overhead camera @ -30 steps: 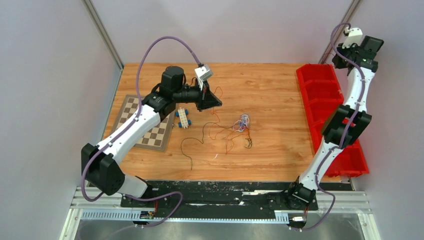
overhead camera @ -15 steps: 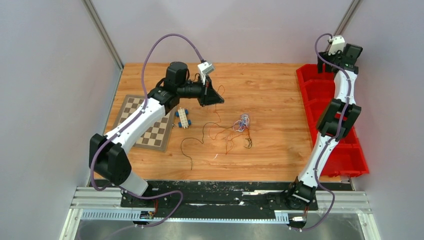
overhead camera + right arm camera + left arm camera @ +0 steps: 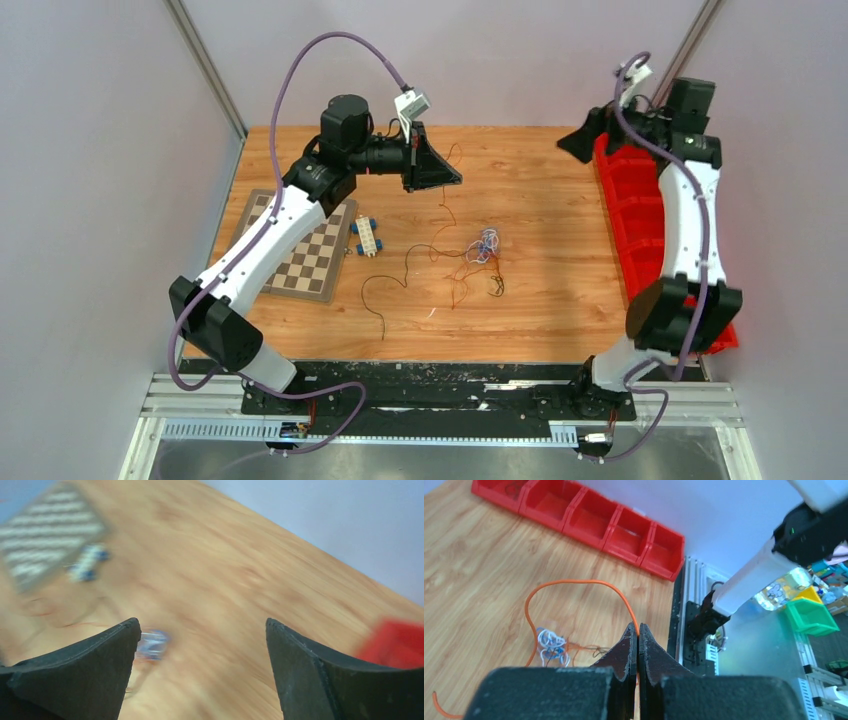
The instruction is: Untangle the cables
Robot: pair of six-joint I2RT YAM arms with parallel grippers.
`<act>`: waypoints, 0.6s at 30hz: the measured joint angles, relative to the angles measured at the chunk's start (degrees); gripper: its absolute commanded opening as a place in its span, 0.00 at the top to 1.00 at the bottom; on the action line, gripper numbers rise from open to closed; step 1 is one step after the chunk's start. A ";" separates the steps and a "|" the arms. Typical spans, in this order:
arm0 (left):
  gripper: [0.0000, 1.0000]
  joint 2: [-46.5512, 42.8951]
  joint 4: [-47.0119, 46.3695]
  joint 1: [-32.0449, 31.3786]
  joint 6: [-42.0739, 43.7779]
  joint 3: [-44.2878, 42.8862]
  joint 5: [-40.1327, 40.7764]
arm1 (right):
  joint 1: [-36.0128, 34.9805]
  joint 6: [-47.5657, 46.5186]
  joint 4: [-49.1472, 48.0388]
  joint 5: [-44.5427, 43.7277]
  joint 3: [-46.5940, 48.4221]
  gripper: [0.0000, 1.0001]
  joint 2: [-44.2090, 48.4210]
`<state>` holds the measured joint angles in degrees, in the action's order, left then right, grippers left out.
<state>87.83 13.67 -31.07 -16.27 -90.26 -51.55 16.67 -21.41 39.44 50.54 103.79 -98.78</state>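
Two arms on this one, both up off the table [image 3: 560, 290]. Left gripper [image 3: 638, 627] hangs over the far-middle part of the surface with its jaws pressed fully together on an orange wire [image 3: 574, 581]. In the left wrist view the wire comes out between the fingers [image 3: 624, 650], arcs up and drops down beside the knot [image 3: 549, 645]. The cables [image 3: 487, 243] lie around the middle of the table: a little white/bluish knot with thin orange-red and dark strands trailing toward the near edge and the left. Right gripper [image 3: 201, 625] is spread wide with nothing in it, up by the far right corner next to the far end of the red bin [image 3: 640, 200]; its camera is pretty blurry. That bin is a row of compartments along the right edge, and the farthest one looks like it has a few thin dark strands in it, hard to tell. Checkered mat [image 3: 290, 250] sits by the left edge, with a small blue-and-white block [image 3: 365, 237] just beside it.
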 measured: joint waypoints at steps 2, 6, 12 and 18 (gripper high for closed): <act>1.00 0.02 -0.26 -0.09 -1.95 -1.97 -0.52 | -5.99 1.64 0.04 4.52 -3.98 0.05 7.74; 1.00 0.02 -3.48 -0.37 -7.63 -4.24 -1.84 | -21.16 4.50 -2.54 8.59 -12.35 0.06 18.88; 1.00 0.11 -8.31 -1.01 -14.62 -5.07 -2.62 | -37.27 5.31 -7.28 4.28 -21.00 0.10 23.45; 1.00 0.13 -10.45 -1.81 -17.79 -5.18 -3.39 | -41.03 5.70 -12.57 -2.38 -26.58 0.40 22.12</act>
<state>87.96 3.22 -32.88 -34.06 -95.44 -54.94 -24.36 -15.70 26.87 48.16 77.21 -76.66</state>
